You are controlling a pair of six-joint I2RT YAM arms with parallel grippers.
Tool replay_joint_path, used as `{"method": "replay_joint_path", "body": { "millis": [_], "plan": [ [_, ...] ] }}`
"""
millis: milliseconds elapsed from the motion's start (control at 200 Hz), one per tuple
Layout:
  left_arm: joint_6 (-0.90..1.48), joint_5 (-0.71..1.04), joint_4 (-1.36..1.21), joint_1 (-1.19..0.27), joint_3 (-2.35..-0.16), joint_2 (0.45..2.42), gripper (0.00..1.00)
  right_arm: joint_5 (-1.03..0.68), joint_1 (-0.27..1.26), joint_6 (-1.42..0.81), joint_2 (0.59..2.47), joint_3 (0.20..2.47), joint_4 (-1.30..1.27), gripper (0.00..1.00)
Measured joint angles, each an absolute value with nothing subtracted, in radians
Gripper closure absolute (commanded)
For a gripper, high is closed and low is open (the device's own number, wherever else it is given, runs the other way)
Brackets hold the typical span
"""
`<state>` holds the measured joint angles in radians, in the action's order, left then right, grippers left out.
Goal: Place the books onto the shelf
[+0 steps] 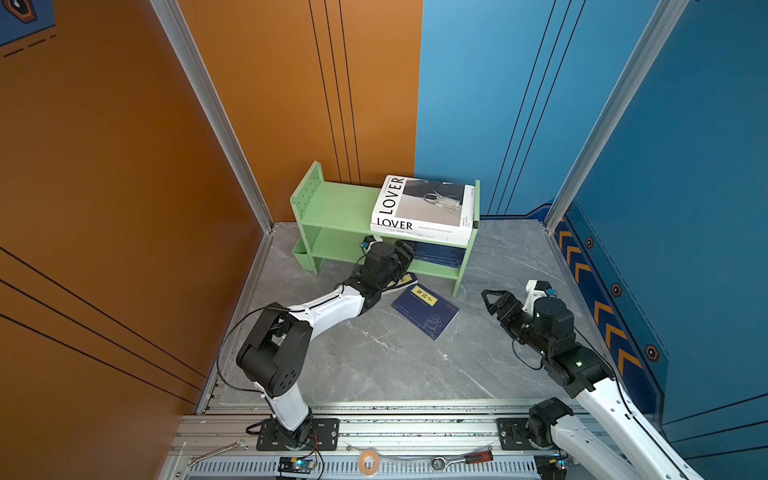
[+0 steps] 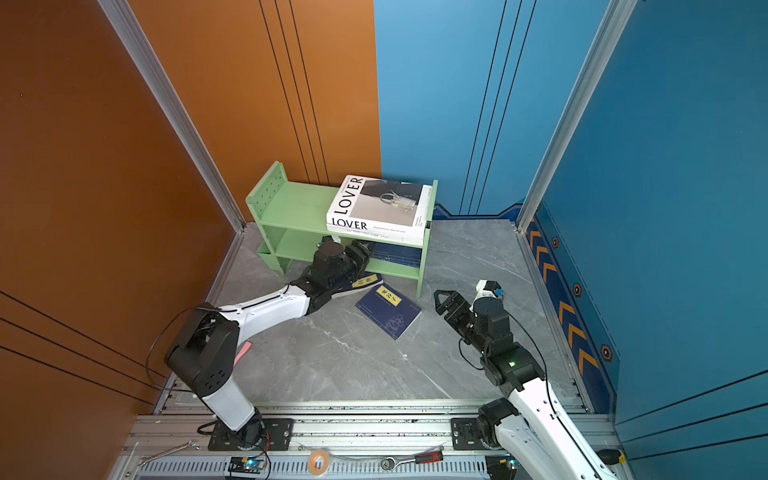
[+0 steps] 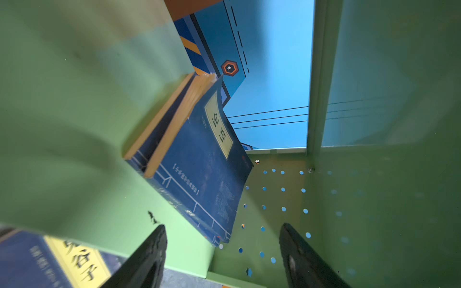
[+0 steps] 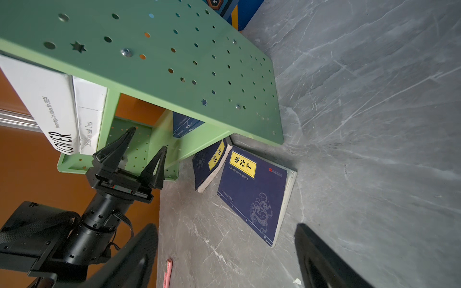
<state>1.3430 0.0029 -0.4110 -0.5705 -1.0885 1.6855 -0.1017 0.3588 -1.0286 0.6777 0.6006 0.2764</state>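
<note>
1. Left tool [image 4: 149, 138] sits at the mouth of the shelf's [image 1: 336, 203] lower tier, its jaws apart with nothing between them.
2. Ahead of it a navy book [image 3: 199, 162] lies flat in that tier near the peg-holed side panel [image 3: 274, 199], clear of my fingers. I judge this placing done.
3. On the top tier, at the right end, the LOVER book [image 1: 419, 203] lies on a second white book [image 1: 415, 237].
4. Two more are on the worktop [image 1: 374, 365]. The propped navy book [image 4: 209, 169] lies at the shelf's foot by my left wrist, one edge seemingly raised. The flat navy book [image 1: 426, 311] lies just beside it.
5. Right tool [image 1: 492, 299] hovers right of them, wide open and empty.
6. Next I'd back the left tool out straight, so it doesn't nudge the book in the lower tier. Then I'd take the propped one by its raised edge.
</note>
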Motion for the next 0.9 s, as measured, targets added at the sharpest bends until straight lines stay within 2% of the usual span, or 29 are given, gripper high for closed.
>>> {"method": "replay_joint_path", "body": {
  "millis": [225,396,551,706,901],
  "plan": [
    [1.214,0.081,-0.386,-0.569,-0.945,1.577,0.26,-0.101,0.359,-1.028,0.678,0.601,0.277,0.12],
    [1.057,0.058,-0.257,-0.577,-0.819,1.371,0.19,-0.071,0.389,-1.028,0.684,0.587,0.277,0.12],
    [0.898,0.023,-0.116,-0.584,-0.799,1.212,0.19,-0.02,0.445,-1.036,0.741,0.559,0.257,0.12],
    [0.807,0.019,0.031,-0.586,-0.797,1.22,0.21,0.051,0.531,-1.011,0.876,0.552,0.218,0.12],
    [0.847,-0.008,0.099,-0.646,-0.737,1.256,0.19,0.089,0.583,-0.867,1.092,0.609,0.165,0.13]
  ]
}}
